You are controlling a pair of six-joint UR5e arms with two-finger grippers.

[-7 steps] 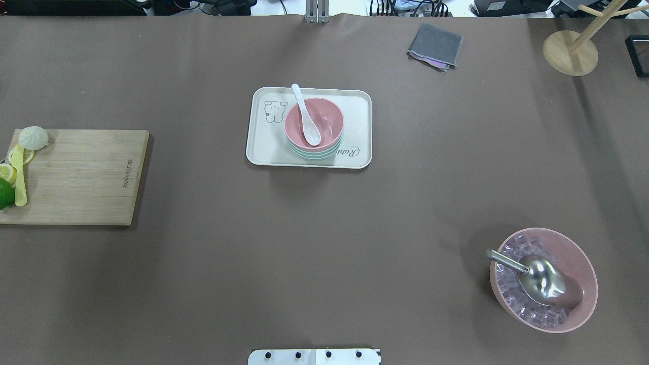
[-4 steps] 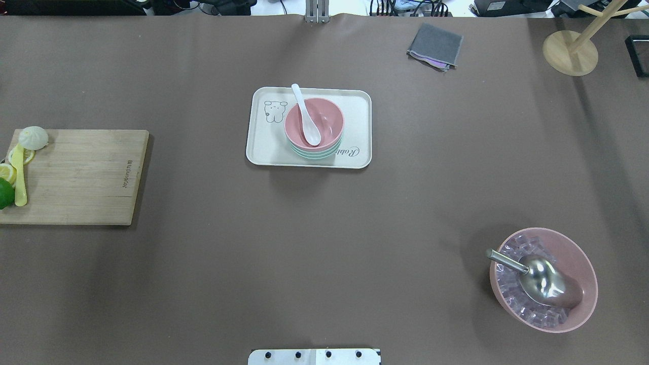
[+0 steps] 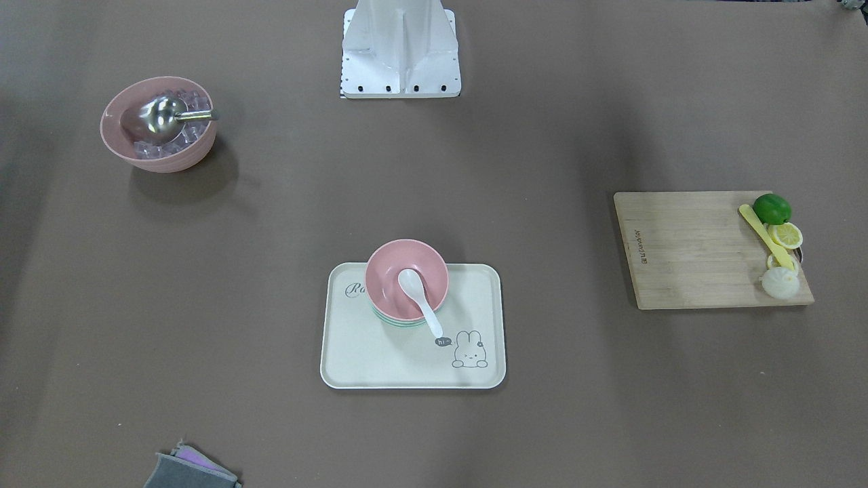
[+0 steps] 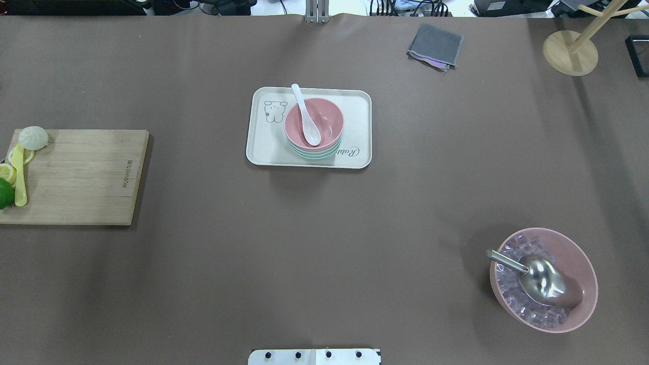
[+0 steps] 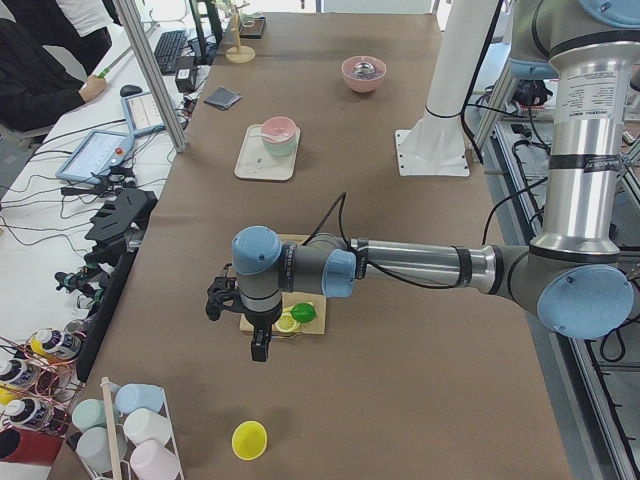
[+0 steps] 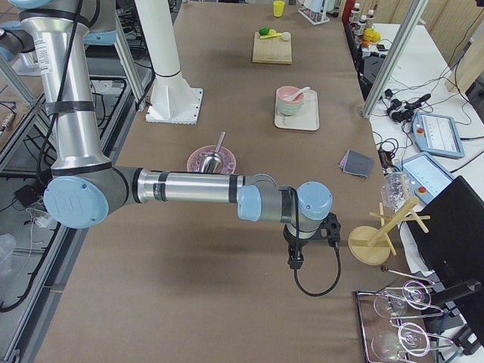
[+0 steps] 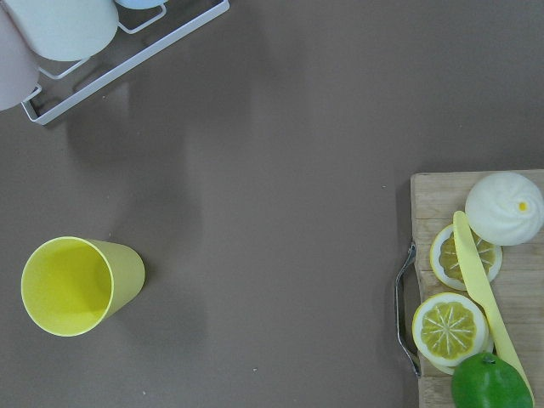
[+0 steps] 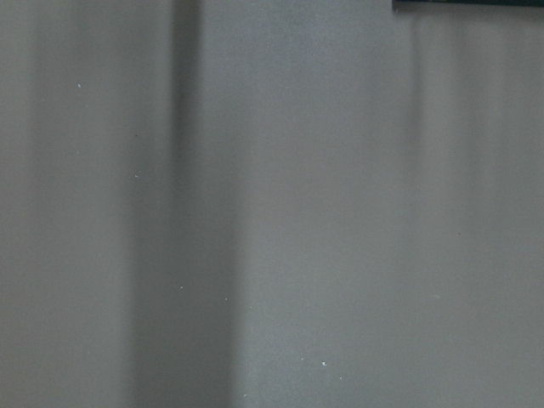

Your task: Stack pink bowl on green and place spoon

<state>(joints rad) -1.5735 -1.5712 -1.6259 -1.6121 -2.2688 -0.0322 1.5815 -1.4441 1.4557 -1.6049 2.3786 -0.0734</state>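
nesting in the green bowl (image 4: pixel 317 153) on the tray (image 4: pixel 263 149), the pink bowl (image 4: pixel 330 125) holds the spoon (image 4: pixel 307 119); finger spread of left gripper (image 5: pixel 259 346) and right gripper (image 6: pixel 296 262) cannot be told.

Table: long table under a matte brown paper-like cover (image 4: pixel 324 253).
Side bench: white workbench (image 5: pixel 55 215) along the table, carrying black cables, a black keyboard (image 5: pixel 168 50) and a grey tablet (image 5: pixel 95 155).
Frame: silver aluminium post (image 5: pixel 152 75) at the bench edge.
Light: even, from above, leaving soft, blurred shadows on the cover.
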